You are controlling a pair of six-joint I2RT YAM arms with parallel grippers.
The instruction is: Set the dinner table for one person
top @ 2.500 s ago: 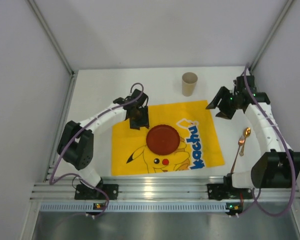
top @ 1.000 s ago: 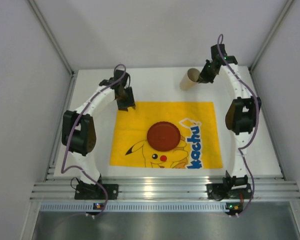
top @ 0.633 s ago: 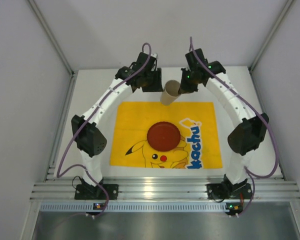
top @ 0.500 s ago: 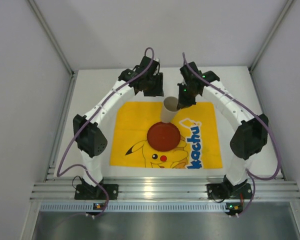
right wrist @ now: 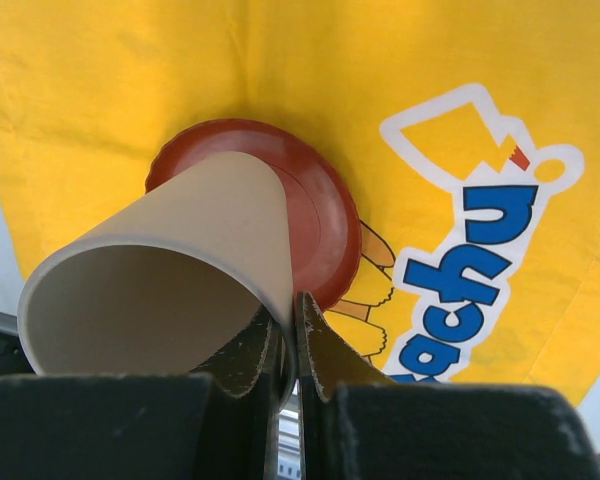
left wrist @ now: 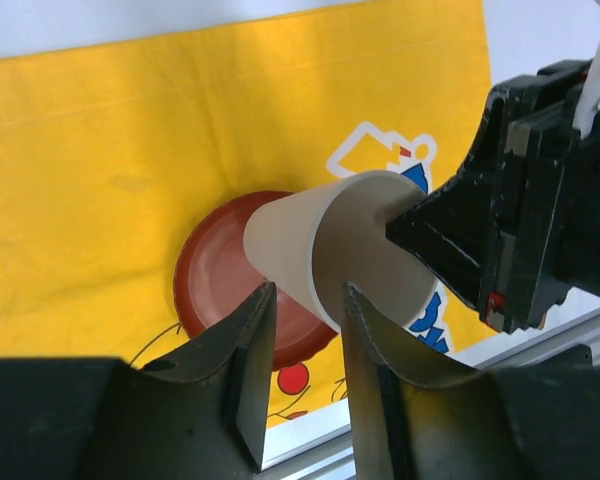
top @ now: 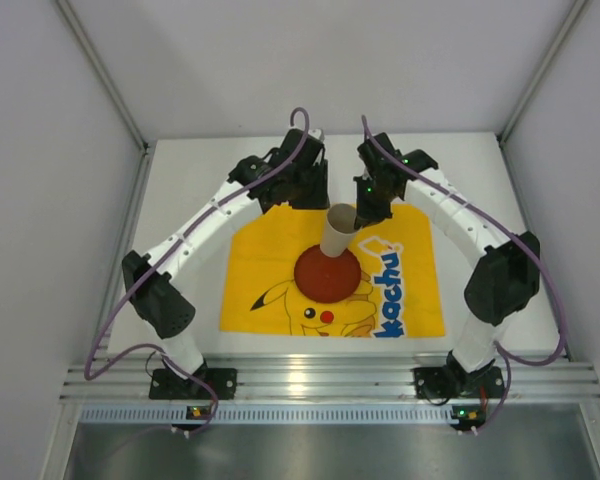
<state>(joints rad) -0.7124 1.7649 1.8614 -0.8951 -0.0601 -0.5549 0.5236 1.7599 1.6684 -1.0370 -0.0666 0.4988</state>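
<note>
The cup (right wrist: 180, 240) is matt paper, the plate (right wrist: 325, 230) smooth and faintly glossy, the cloth (right wrist: 130, 60) woven fabric, the dinner table (top: 175, 165) matt.

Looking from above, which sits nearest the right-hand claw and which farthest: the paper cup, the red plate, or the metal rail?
1. Paper cup: rim pinched by the right gripper.
2. Red plate: next, centre of view.
3. Metal rail: farthest, along the near edge.

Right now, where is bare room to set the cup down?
Free: the yellow cloth left and right of the red plate, and the far corners of the white table. Crowded: behind the plate, where the left gripper and right gripper meet at the paper cup.
</note>
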